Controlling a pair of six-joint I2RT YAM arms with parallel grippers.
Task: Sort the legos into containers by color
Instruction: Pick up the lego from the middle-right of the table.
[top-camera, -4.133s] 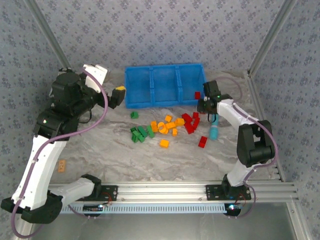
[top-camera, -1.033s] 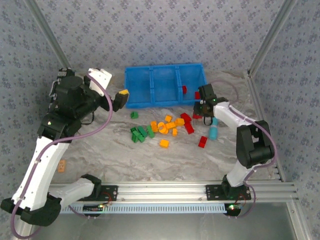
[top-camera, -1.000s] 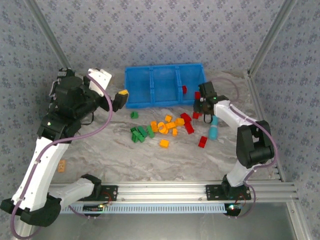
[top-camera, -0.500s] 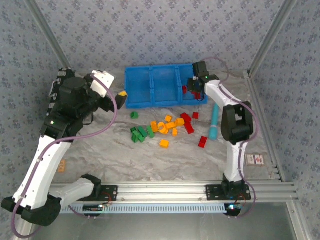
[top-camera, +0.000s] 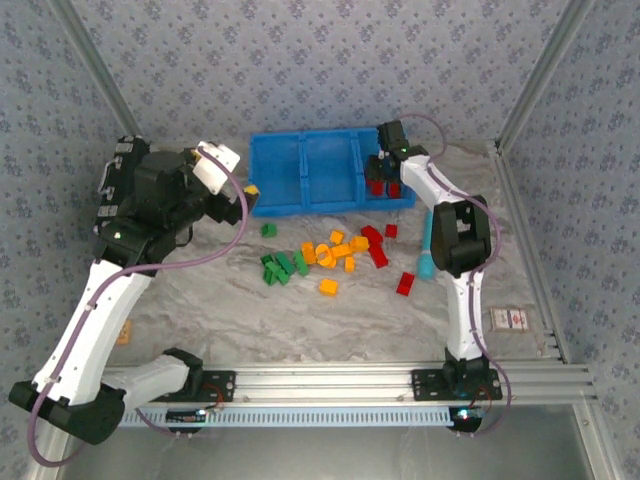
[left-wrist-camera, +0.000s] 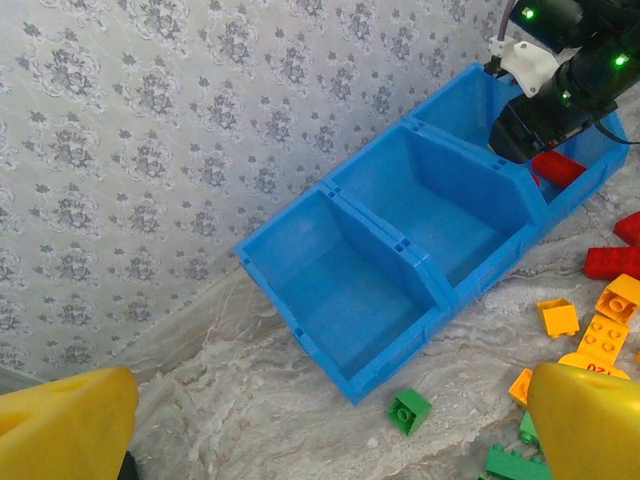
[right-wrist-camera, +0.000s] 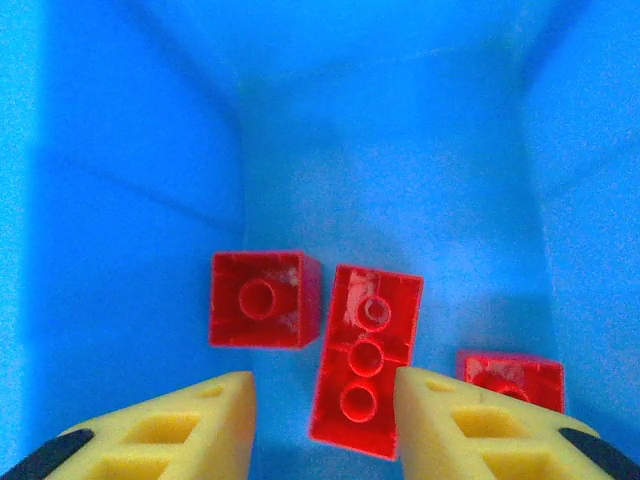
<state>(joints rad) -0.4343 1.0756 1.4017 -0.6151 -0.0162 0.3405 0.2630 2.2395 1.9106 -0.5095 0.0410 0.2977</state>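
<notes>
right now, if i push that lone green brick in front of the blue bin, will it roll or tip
The lone green brick is boxy and low, resting flat on the table, so it would probably slide rather than roll or tip. It looks like hard moulded plastic, likely stiff and light. Smooth sides might slip in an off-centre pinch.

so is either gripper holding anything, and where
Nothing held. Right gripper is open over a loose red lego in the bin; left gripper is open, empty.

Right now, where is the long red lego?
Right wrist view: the long red lego lies in the blue bin's rightmost compartment, between two other red legos.
</notes>
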